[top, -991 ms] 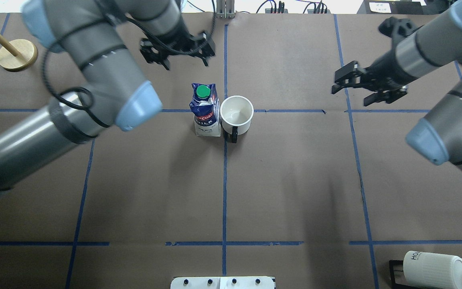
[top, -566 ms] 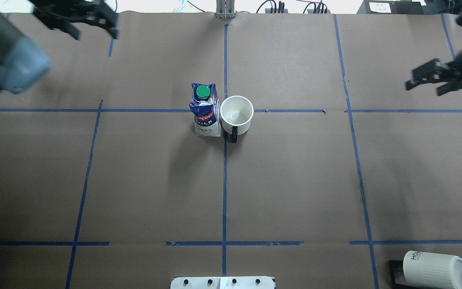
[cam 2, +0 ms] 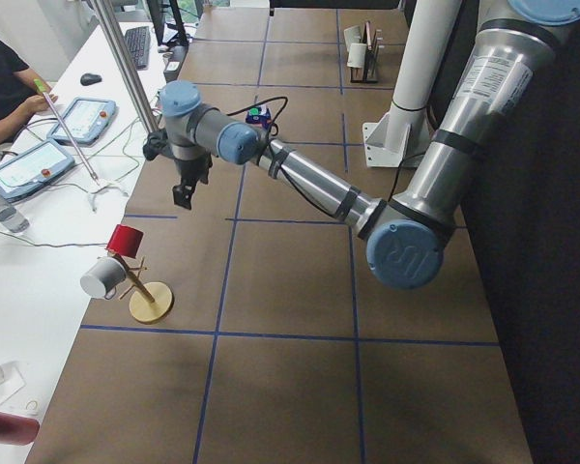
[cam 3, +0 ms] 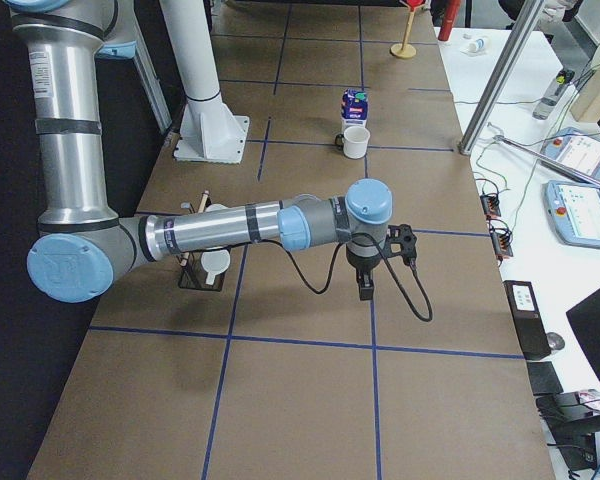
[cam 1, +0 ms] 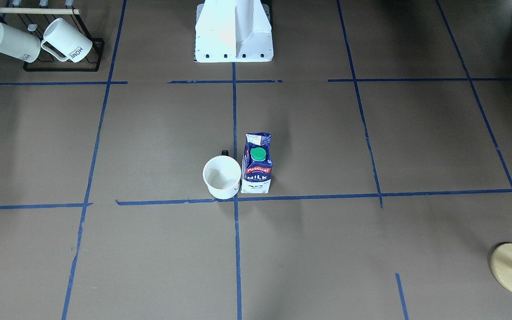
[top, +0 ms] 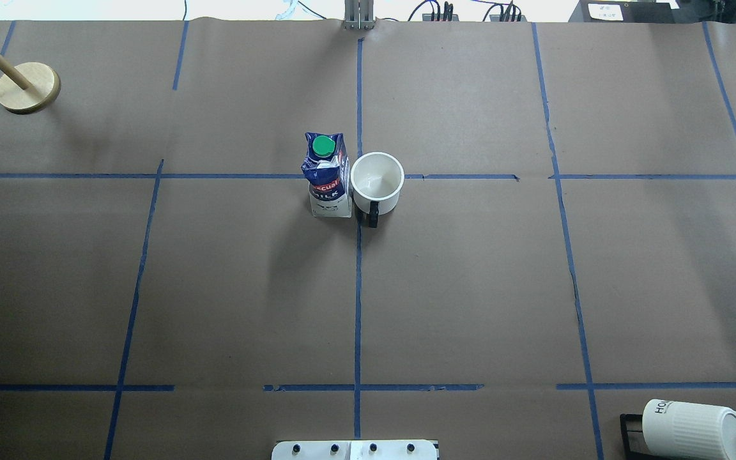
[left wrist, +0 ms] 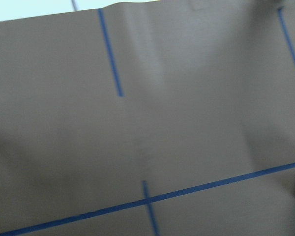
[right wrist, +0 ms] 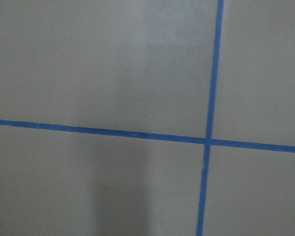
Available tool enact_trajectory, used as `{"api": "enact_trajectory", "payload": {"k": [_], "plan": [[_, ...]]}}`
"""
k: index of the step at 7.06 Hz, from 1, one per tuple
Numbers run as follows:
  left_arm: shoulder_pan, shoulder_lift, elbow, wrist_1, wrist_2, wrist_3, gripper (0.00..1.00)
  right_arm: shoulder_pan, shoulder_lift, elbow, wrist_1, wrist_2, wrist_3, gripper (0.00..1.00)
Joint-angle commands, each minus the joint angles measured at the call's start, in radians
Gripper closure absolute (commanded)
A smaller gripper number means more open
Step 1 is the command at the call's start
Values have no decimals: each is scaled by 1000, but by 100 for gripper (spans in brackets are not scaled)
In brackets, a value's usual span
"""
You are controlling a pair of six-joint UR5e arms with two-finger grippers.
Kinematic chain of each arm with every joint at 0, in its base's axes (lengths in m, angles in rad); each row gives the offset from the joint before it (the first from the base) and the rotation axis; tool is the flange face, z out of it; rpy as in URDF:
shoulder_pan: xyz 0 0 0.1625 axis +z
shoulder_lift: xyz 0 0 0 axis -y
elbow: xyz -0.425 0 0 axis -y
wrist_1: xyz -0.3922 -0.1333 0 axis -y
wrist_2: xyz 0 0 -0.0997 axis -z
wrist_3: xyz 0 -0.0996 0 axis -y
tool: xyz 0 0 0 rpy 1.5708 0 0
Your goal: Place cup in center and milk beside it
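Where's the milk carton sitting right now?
Overhead view: the milk stands upright at mid-table, close beside the cup on its left, the robot's left side, by the centre tape crossing.

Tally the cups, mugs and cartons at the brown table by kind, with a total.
Plain cup: 1
Ribbed mugs: 2
Red cup: 1
Grey cup: 1
Milk: 1
Total: 6
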Motion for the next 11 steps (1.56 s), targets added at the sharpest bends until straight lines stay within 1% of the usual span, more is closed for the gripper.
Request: {"api": "enact_trajectory", "payload": {"k": [1, 2, 3, 4, 5, 6, 9, 10, 11], "plan": [[-101, 0, 166, 6, -49, 158, 0, 67, 26, -35, -102, -4, -115, 0], [-101, 1, 157, 6, -52, 27, 0, 59, 33, -47, -97, -4, -62, 0], [-102, 3, 110, 69, -51, -11, 0, 35, 33, -45, -88, -4, 30, 0], [-101, 15, -6, 226, -47, -10, 0, 21, 33, -45, -85, -6, 58, 0], [-98, 74, -100, 259, -57, -11, 0, 5, 33, -47, -85, -6, 60, 0], [-84, 105, -123, 250, -52, -11, 0, -1, 33, -48, -85, -7, 60, 0], [-79, 124, -128, 239, -58, -22, 0, -10, 33, -48, -85, -7, 58, 0], [-79, 125, -128, 235, -57, -66, 0, -10, 33, -48, -85, -7, 57, 0], [-79, 160, -104, 170, -54, -69, 0, -10, 33, -47, -85, -7, 58, 0]]}}
